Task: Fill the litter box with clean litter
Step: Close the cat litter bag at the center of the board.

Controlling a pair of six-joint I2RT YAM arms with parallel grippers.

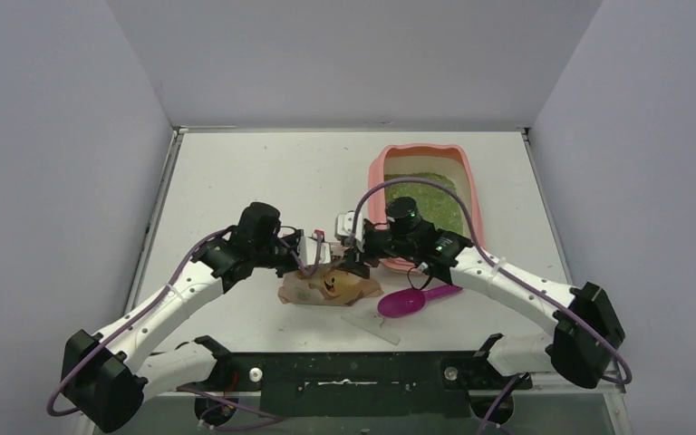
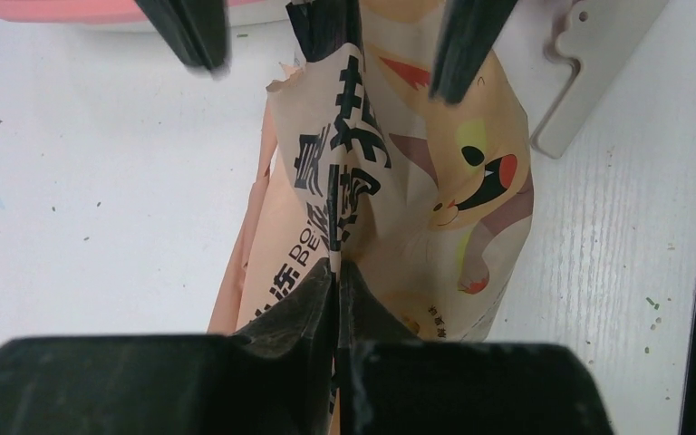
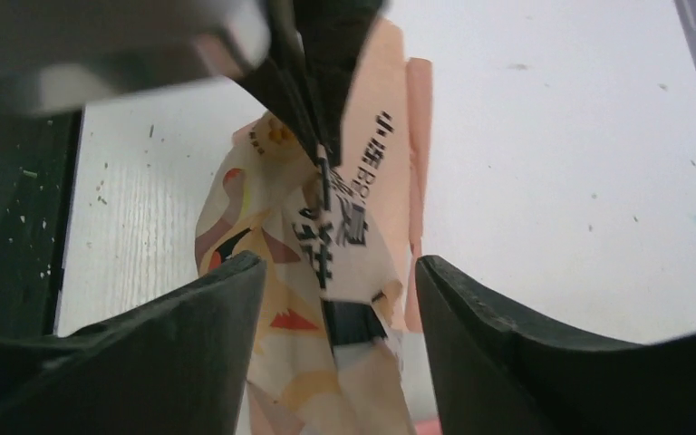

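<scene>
The pink litter box [image 1: 381, 168] stands at the back right with a bed of green litter [image 1: 433, 201] in it. A peach litter bag [image 1: 331, 285] with a cartoon print lies on the table between my grippers. My left gripper [image 1: 313, 254] is shut on one edge of the bag; the left wrist view shows the jaws [image 2: 337, 272] pinching the bag's printed seam [image 2: 399, 181]. My right gripper [image 1: 353, 260] is open, and its fingers [image 3: 208, 308] straddle the same edge of the bag without touching it.
A magenta scoop [image 1: 412, 301] lies right of the bag, in front of the litter box. A white clip strip [image 1: 370, 326] lies near the front edge and also shows in the left wrist view [image 2: 589, 63]. Green crumbs dot the table.
</scene>
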